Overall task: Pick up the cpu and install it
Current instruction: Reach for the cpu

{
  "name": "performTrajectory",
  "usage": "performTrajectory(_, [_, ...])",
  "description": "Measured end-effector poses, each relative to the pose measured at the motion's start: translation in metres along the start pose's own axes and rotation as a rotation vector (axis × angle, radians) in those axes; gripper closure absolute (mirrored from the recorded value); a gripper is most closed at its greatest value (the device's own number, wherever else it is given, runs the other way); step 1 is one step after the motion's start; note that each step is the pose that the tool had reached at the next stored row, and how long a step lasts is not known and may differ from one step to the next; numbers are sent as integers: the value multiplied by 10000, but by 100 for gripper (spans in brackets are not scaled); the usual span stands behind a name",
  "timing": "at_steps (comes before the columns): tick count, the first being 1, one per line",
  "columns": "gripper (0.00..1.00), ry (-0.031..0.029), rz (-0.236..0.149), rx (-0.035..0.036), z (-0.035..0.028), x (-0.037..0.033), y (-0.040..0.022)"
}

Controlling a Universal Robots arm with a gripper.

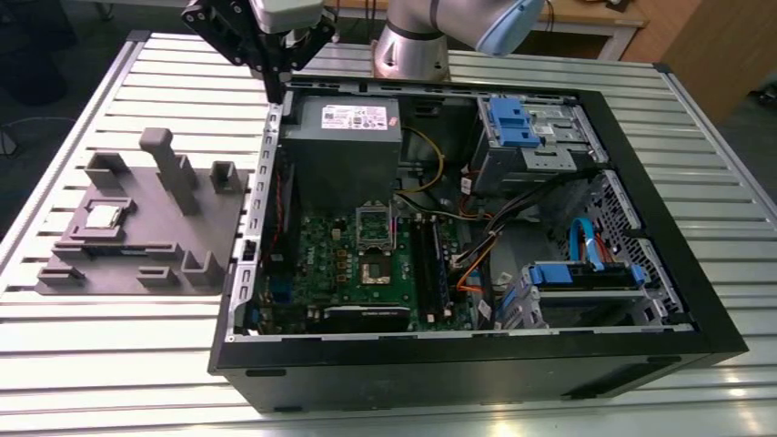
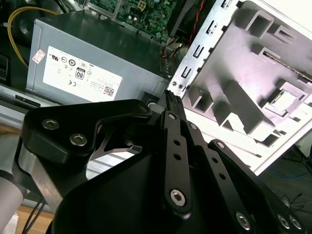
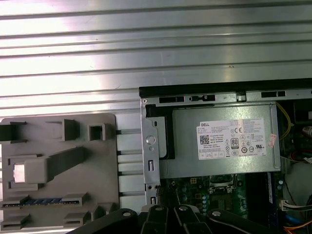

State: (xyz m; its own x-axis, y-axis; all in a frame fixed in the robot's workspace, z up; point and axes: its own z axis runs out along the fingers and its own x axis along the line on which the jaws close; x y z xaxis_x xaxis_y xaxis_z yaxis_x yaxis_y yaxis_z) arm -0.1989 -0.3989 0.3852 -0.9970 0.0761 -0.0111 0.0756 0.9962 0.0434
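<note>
The cpu (image 1: 104, 216) is a small silvery square lying in a recess of the grey holder block (image 1: 146, 255), on the exterior view's left beside the open computer case. Both wrist views show it there too: cpu (image 3: 22, 172), cpu (image 2: 284, 100). My gripper (image 1: 277, 89) hangs above the case's back left corner, well behind the cpu, with its fingers closed together and nothing between them (image 2: 171, 97). The socket (image 1: 374, 265) sits on the green motherboard (image 1: 318, 264) inside the case, with its metal frame raised.
The black case wall (image 1: 486, 369) rings the motherboard. A grey power supply box (image 1: 346, 137) with a white label lies just under the gripper. Blue drive brackets (image 1: 510, 123) and cables fill the case's right half. Tall posts (image 1: 170, 168) rise from the holder block. Everything rests on a slatted metal table (image 1: 109, 364).
</note>
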Motion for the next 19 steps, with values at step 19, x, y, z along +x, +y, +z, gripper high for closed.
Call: performTrajectory(19, [90, 1, 1, 0, 3, 94, -7])
